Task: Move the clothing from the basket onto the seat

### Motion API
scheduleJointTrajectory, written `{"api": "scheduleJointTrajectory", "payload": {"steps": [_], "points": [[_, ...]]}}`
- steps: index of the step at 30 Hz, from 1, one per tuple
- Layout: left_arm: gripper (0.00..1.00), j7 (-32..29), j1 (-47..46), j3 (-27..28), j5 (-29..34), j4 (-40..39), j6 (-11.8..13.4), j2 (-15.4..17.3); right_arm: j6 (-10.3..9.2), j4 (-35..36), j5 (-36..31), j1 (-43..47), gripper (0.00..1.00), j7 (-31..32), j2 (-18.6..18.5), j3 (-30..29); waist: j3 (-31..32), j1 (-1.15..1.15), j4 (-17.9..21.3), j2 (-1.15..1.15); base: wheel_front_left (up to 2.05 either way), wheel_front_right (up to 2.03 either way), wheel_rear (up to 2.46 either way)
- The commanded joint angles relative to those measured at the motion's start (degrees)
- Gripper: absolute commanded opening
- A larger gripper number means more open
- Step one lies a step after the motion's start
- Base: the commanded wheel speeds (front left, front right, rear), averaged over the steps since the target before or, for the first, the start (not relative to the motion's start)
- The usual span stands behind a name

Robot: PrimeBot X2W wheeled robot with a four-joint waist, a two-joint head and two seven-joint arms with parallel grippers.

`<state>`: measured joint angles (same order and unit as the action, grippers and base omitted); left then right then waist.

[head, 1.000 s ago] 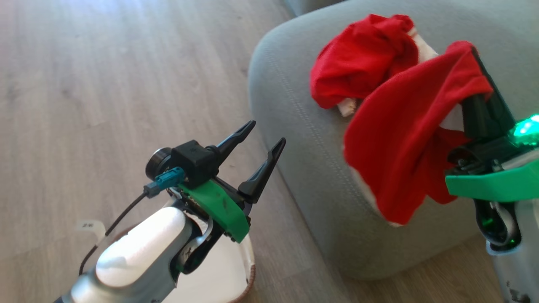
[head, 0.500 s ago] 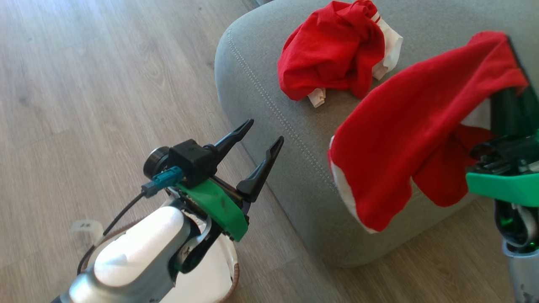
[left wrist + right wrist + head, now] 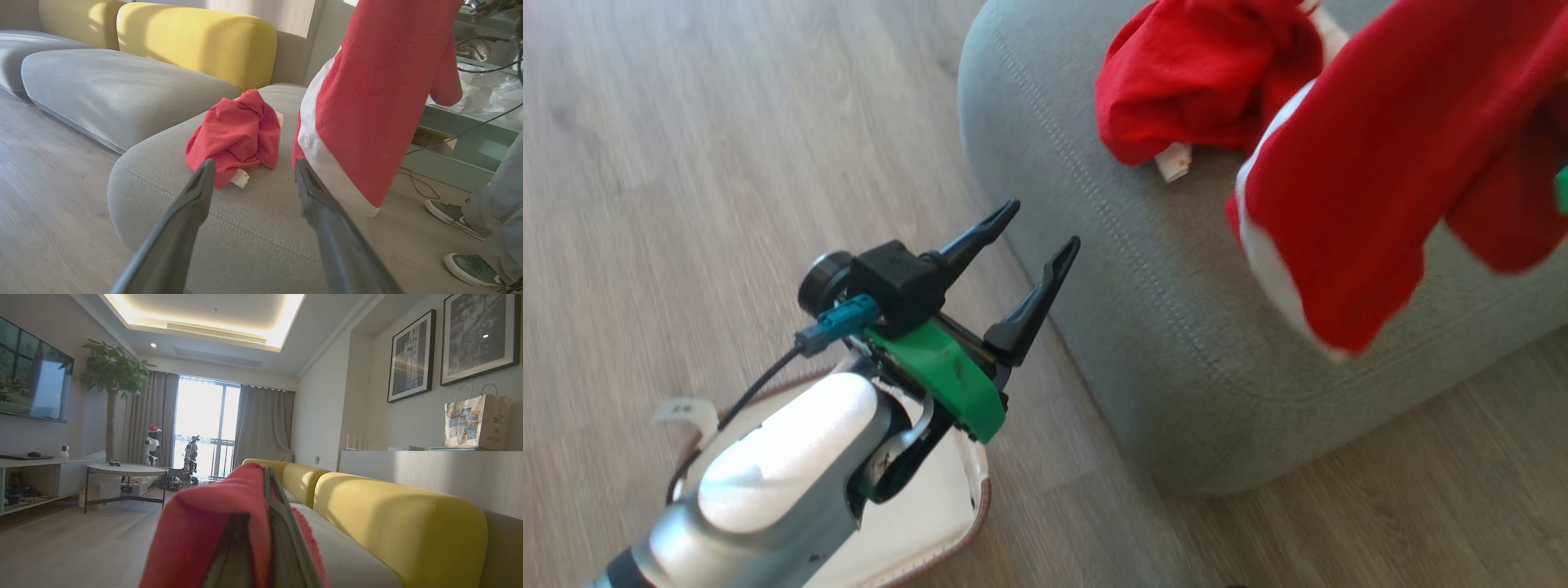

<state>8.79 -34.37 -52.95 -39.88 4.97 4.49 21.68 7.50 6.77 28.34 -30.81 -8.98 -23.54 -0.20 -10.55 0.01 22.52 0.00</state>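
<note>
At the head view's upper right, a red garment (image 3: 1372, 163) is hung limp by the edge of the seat (image 3: 1111, 286), clamped in the right gripper (image 3: 264, 477); another garment (image 3: 1201, 73) lies crumpled on it. Such soft, light cloth is judged best pinched at a bunched fold. The left gripper (image 3: 1044, 223) is spread, empty.

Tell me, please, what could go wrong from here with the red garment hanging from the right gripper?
1. The hanging garment dangles near the front edge of the seat; released here, it might slide off onto the floor.
2. Its fabric wraps over the shut right gripper, so it may cling when the jaws open.
3. A person's shoes stand close beside the seat; a wide swing could come near them.
</note>
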Motion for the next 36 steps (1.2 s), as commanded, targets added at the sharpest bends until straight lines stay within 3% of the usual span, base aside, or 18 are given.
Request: {"api": "scheduleJointTrajectory", "payload": {"steps": [1, 11, 17, 21, 29, 36], "points": [[1.0, -0.39, -3.35, 2.33, 0.79, -2.13, -0.28, 1.74, -0.01, 0.13, 0.89, -2.46, 0.0, 0.49, -1.93, -0.17, -1.88, -0.01, -1.31, 0.0, 0.0, 0.0, 0.0], [1.0, -2.95, -7.78, 1.97, 2.19, -4.14, -1.28, 2.89, -0.01, -16.65, 5.14, -16.1, 0.0, 0.9, -10.8, -0.47, -11.13, -0.01, -5.82, 0.0, 0.0, 0.0, 0.0], [1.0, -3.9, -10.42, 1.8, 3.02, -4.93, -1.96, 3.09, -0.01, -24.69, 4.86, -23.73, 0.0, 1.52, -14.22, 0.48, -16.13, -0.01, -8.14, 0.0, 0.0, 0.0, 0.0], [1.0, -4.2, -12.01, 1.82, 3.41, -5.05, -2.28, 2.93, -0.01, -30.79, 4.49, -27.5, 0.0, 2.5, -15.14, 1.34, -18.88, -0.01, -9.57, 0.0, 0.0, 0.0, 0.0], [1.0, -3.48, -13.22, 1.9, 3.57, -4.2, -2.65, 2.62, -0.01, -43.54, 3.84, -29.46, 0.0, 6.56, -13.39, 4.77, -21.51, -0.01, -12.01, 0.0, 0.0, 0.0, 0.0], [1.0, -2.74, -13.1, 1.84, 3.28, -3.52, -2.67, 2.39, -0.01, -51.51, 4.23, -29.5, 0.0, 14.33, -12.35, 9.14, -21.81, -0.01, -13.55, 0.0, 0.0, 0.0, 0.0]]}}
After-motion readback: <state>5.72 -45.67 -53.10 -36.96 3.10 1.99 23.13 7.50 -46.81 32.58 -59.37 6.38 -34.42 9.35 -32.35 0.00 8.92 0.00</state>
